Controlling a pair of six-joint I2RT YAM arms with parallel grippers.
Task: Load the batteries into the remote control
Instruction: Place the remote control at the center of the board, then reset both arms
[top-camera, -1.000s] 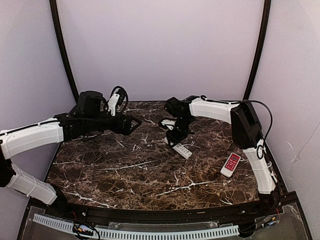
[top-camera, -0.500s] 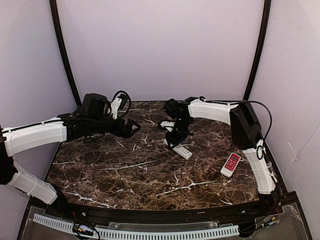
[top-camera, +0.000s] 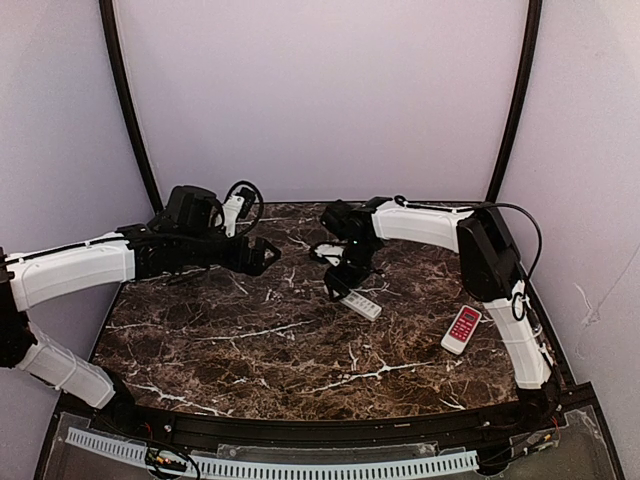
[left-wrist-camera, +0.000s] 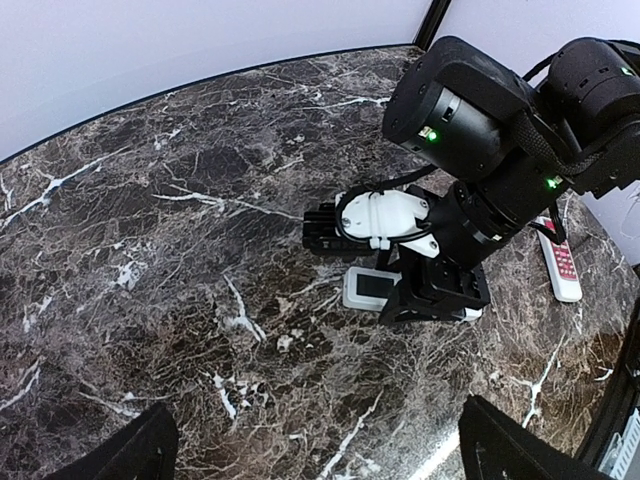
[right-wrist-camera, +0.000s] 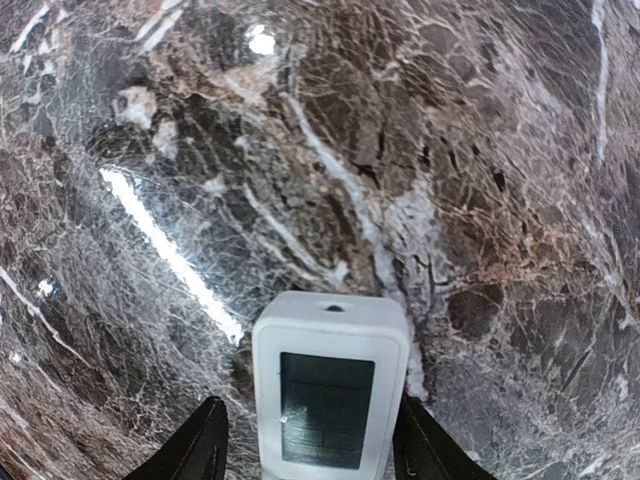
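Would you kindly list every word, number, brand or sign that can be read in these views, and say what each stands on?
Nothing legible in any view.
On the long slim white remote control, the greyish display shows no readable characters, and its buttons are too small to read in the top view.
On the shorter red-and-white remote, the button markings are too small and blurred to read.

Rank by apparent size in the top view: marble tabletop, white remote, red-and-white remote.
1. marble tabletop
2-3. Unsure: white remote and red-and-white remote look alike, and the right end effector hides part of the white one.
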